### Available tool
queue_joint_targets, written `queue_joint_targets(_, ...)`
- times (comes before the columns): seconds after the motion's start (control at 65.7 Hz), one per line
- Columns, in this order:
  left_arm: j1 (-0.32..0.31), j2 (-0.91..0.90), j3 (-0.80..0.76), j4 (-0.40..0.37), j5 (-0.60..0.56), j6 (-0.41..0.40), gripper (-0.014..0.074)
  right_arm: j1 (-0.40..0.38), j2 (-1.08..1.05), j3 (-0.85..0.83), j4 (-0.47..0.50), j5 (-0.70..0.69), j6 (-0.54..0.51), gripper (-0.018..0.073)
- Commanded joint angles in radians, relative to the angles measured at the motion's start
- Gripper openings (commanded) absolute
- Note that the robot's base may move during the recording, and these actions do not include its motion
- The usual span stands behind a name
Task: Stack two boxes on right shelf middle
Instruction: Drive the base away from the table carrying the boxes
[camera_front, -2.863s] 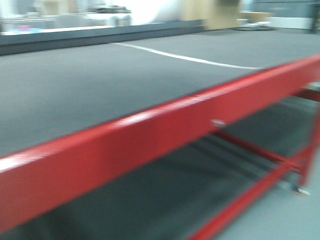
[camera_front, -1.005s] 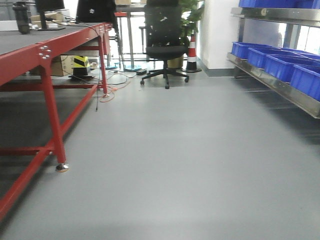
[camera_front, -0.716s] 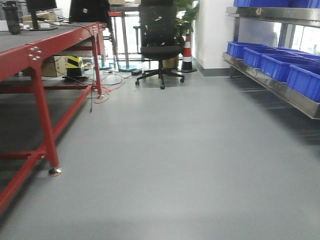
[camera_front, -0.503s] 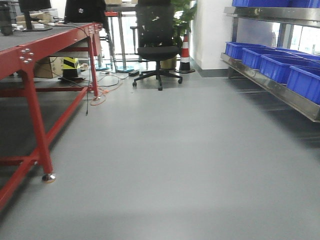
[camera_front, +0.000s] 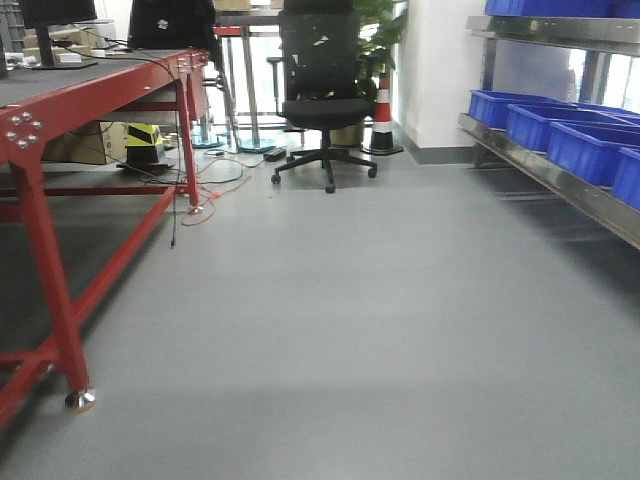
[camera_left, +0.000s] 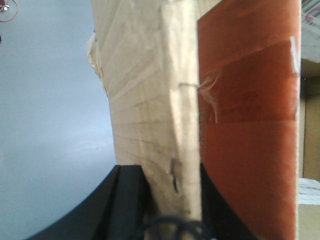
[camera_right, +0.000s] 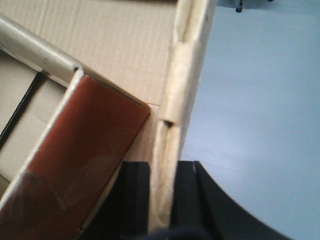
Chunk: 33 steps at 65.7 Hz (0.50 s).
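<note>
A brown cardboard box (camera_left: 150, 100) is held between both grippers. My left gripper (camera_left: 170, 172) is shut on the box's upright pale wall, with a reddish-brown inner flap (camera_left: 250, 130) to its right. The same box (camera_right: 110, 45) appears in the right wrist view, where my right gripper (camera_right: 163, 170) is shut on its thin side wall. A reddish-brown flap (camera_right: 75, 170) lies inside it. Grey floor passes beneath both. The stainless-steel shelf (camera_front: 560, 170) runs along the right in the front view. Neither box nor grippers show there.
A red-framed workbench (camera_front: 60, 110) stands at the left, its leg and foot (camera_front: 78, 398) near. Blue bins (camera_front: 560, 125) line the steel rack's lower level. A black office chair (camera_front: 322, 110), a striped cone (camera_front: 382, 110) and floor cables (camera_front: 215, 180) lie ahead.
The front view swung from the red workbench top to the aisle. Since then the workbench leg has slid left and nearer, and the rack with its bins has shifted right.
</note>
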Motion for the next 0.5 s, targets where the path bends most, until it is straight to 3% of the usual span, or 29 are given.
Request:
queue_joint_targets(0.0, 0.006, -0.019, -0.015, -0.013, -0.065, 0.003, -0.0111, -0.007, -0.008, -0.01, -0.027, -0.037, -0.019, -0.0151)
queue_joint_targets(0.487, 0.006, -0.019, -0.015, -0.007, -0.065, 0.003, -0.0111, -0.007, -0.008, -0.01, -0.027, -0.043, -0.019, -0.0151)
